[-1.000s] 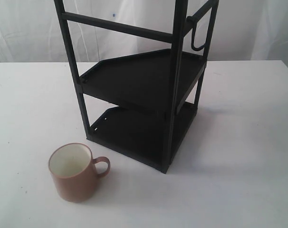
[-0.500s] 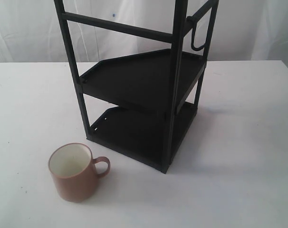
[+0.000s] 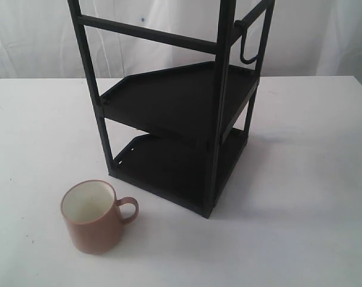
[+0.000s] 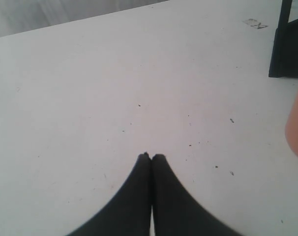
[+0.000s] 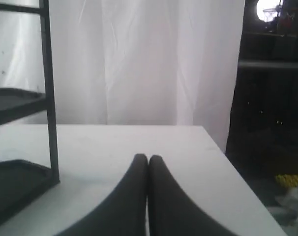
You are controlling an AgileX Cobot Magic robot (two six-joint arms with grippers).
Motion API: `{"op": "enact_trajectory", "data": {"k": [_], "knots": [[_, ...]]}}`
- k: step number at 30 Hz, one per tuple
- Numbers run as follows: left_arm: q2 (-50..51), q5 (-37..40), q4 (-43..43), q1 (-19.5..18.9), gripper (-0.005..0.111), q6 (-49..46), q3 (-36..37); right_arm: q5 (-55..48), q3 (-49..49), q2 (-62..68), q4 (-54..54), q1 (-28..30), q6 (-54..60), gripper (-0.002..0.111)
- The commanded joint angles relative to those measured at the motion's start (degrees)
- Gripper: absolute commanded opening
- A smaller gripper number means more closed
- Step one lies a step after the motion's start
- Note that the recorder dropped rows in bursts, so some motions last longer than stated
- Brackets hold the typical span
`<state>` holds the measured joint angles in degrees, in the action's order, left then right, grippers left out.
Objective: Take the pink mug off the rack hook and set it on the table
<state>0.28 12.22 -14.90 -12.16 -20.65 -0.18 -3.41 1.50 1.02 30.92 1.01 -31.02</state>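
In the exterior view the pink mug (image 3: 94, 216) stands upright on the table (image 3: 300, 191), near the front corner of the rack (image 3: 175, 101) but apart from it, and the hook (image 3: 248, 46) up on the right side hangs bare — so I judge the job done. My left wrist view shows the left gripper (image 4: 151, 156) pinched closed on nothing above bare tabletop, the mug's side at the frame edge — clear of it, I reckon, so nothing nudges it. The right wrist view has the right gripper (image 5: 148, 157) likewise closed and empty, off beside the rack.

Tall rack (image 3: 181, 101) mid-table, pink mug (image 3: 96, 232) near its front-left corner; open table (image 3: 306, 197) rightward
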Motion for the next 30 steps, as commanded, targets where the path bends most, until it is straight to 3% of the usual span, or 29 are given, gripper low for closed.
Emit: {"op": "enact_trajectory", "data": {"k": [1, 4, 9, 15, 21, 30], "knots": [[-0.3, -0.2, -0.5, 0.3, 0.0, -0.1, 0.2, -11.8, -1.5, -1.0, -0.2, 1.0, -0.4, 0.0], [-0.3, -0.1, -0.5, 0.3, 0.0, -0.1, 0.2, -17.8, -1.5, -1.0, -0.5, 1.5, 0.3, 0.0], [-0.3, -0.2, -0.5, 0.3, 0.0, -0.1, 0.2, -19.0, -1.5, -1.0, -6.2, 1.5, 5.4, 0.0], [-0.3, -0.2, -0.5, 0.3, 0.0, -0.1, 0.2, -11.5, -1.5, -1.0, -30.4, 1.5, 40.0, 0.0], [-0.3, -0.2, -0.5, 0.3, 0.0, -0.1, 0.2, -14.1, -1.5, -1.0, -27.3, 1.5, 33.4, 0.0], [-0.3, -0.2, -0.5, 0.3, 0.0, -0.1, 0.2, -14.5, -1.5, -1.0, -27.4, 1.5, 33.3, 0.0]]}}
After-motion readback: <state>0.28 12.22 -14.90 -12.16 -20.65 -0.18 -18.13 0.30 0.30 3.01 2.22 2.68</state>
